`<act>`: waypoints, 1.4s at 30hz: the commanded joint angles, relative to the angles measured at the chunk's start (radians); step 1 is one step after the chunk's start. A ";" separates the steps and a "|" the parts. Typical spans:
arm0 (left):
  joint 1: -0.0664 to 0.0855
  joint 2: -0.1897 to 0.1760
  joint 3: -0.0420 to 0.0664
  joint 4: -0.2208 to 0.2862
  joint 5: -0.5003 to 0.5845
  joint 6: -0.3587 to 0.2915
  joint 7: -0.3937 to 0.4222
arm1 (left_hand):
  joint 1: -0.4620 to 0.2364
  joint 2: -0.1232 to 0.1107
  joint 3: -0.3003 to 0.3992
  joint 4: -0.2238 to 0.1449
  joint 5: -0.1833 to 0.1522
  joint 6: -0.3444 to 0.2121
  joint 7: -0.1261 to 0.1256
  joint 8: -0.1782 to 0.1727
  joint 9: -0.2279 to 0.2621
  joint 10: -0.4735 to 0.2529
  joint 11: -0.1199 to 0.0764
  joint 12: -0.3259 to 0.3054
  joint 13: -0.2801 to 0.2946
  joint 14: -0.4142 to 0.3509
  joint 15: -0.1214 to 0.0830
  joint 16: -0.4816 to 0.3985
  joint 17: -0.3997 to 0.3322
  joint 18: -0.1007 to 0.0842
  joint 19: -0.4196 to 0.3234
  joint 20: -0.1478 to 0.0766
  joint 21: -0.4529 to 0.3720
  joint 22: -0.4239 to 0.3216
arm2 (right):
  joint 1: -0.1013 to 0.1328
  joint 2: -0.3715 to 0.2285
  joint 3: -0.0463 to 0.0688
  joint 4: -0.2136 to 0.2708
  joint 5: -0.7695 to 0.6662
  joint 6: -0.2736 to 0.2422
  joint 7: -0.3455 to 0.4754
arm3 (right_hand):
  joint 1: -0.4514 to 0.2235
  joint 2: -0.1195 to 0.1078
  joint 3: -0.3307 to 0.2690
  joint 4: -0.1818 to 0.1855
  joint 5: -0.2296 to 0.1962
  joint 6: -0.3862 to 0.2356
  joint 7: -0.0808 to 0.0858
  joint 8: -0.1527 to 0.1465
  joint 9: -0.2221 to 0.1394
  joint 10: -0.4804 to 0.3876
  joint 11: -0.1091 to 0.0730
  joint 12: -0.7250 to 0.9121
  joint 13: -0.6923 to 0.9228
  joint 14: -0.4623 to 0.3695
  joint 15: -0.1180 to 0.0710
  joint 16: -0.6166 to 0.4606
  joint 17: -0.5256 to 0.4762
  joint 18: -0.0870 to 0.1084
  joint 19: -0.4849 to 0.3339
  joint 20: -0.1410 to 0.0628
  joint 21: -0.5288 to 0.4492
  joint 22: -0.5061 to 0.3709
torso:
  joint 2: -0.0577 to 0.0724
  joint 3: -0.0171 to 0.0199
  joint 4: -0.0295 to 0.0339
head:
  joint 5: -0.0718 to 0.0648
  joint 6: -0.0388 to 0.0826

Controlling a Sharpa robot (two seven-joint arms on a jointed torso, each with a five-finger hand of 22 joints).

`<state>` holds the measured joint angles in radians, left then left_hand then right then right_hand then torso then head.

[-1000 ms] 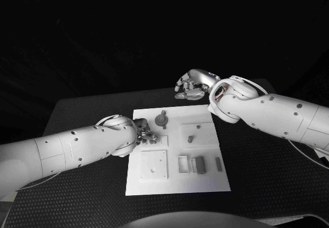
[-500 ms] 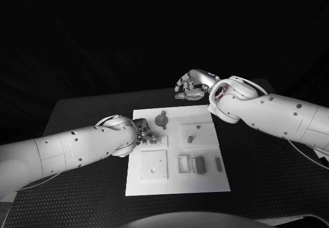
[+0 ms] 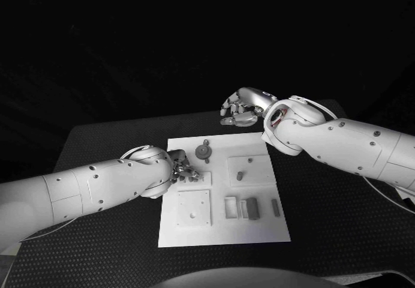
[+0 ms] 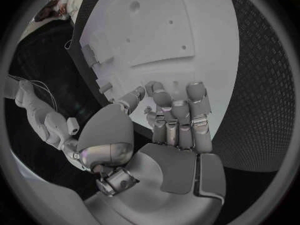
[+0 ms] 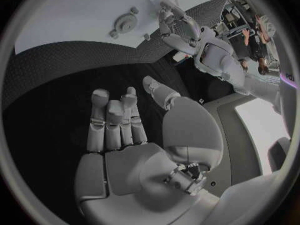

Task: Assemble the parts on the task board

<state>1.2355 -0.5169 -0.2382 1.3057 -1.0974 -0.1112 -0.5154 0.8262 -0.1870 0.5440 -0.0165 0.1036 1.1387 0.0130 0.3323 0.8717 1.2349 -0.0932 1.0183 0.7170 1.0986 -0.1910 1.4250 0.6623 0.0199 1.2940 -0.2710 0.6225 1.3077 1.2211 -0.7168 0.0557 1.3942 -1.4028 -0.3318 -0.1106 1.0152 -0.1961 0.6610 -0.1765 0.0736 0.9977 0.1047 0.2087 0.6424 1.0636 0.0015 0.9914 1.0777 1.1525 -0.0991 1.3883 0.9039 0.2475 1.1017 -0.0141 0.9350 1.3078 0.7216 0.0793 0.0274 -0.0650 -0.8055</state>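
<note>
fingers of the left hand [image 3: 179, 167] curl loosely over the white task board [image 3: 259, 231]'s left edge, holding nothing visible; the right hand [image 3: 240, 108] hovers beyond its far edge, fingers apart, empty. best lower the left hand slowly, squarely. a grey round part [image 3: 203, 150] and small grey parts [image 3: 252, 208] sit in the board's recesses.

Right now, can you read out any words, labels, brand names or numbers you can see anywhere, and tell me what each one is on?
None: no readable text in any view.
The task board carries no print, only raised plates and grey parts.
The left hand, the right hand and both white arms show no lettering or logo.
The black table shows only its woven texture.
</note>
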 commanded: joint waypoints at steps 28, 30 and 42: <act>0.041 -0.085 0.053 0.073 0.140 -0.037 0.060 | 0.025 -0.011 -0.004 0.011 -0.004 -0.076 0.034 -0.019 -0.017 -0.065 0.030 -0.046 -0.029 -0.053 0.025 -0.048 -0.031 0.015 -0.065 0.011 -0.053 0.002 | 0.000 0.002 0.001 -0.040 0.011 0.005 0.009 | -0.007 -0.002 -0.001 0.008 0.002 -0.004 0.010 0.000 -0.002 -0.002 0.002 0.000 -0.002 -0.004 -0.003 -0.005 -0.001 0.014 0.003 0.000 -0.007 0.012 | -0.001 -0.0011 0.0010 | -0.001 0.027; 0.053 -0.091 0.056 0.074 0.169 -0.043 0.074 | 0.035 -0.006 -0.001 0.006 -0.002 -0.122 0.054 -0.039 -0.027 -0.100 0.051 -0.087 -0.052 -0.081 0.045 -0.089 -0.054 0.007 -0.103 0.026 -0.089 -0.017 | 0.000 0.004 0.001 -0.046 0.015 0.003 0.011 | -0.007 -0.002 -0.001 0.008 0.002 -0.004 0.010 -0.001 -0.002 -0.002 0.002 0.000 -0.002 -0.004 -0.003 -0.005 -0.001 0.014 0.003 0.000 -0.007 0.012 | -0.001 -0.0013 0.0017 | 0.000 0.032; 0.094 -0.125 0.075 0.035 0.223 -0.047 0.145 | 0.133 0.051 0.010 -0.132 0.001 -0.219 0.126 -0.056 -0.103 -0.175 0.132 -0.376 -0.223 -0.159 0.168 -0.355 -0.188 0.014 -0.209 0.147 -0.316 -0.184 | 0.000 0.009 0.000 -0.080 0.029 -0.003 0.021 | -0.003 -0.001 0.001 0.008 0.002 -0.011 0.012 -0.004 -0.004 -0.002 0.004 0.001 -0.002 -0.004 -0.001 -0.005 -0.002 0.014 0.003 -0.001 -0.008 0.013 | 0.001 -0.0003 -0.0004 | 0.007 0.053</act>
<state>1.3255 -0.6420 -0.1659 1.3470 -0.9019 -0.1430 -0.4238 0.9544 -0.1378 0.5526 -0.1448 0.1036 0.9262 0.1420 0.2711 0.7698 1.0612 0.0340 0.6479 0.4967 0.9412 -0.0260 1.0755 0.4766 0.0221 1.0863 -0.1276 0.3100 1.1276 1.2212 -0.7088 0.0557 1.3163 -1.3824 -0.3319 -0.1048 1.0152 -0.1961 0.6582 -0.1737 0.0736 0.9926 0.1094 0.2087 0.6398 1.0635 0.0016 0.9914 1.0771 1.1522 -0.0988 1.3883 0.9031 0.2473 1.1017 -0.0140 0.9292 1.3078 0.7213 0.0784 0.0280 -0.0589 -0.7556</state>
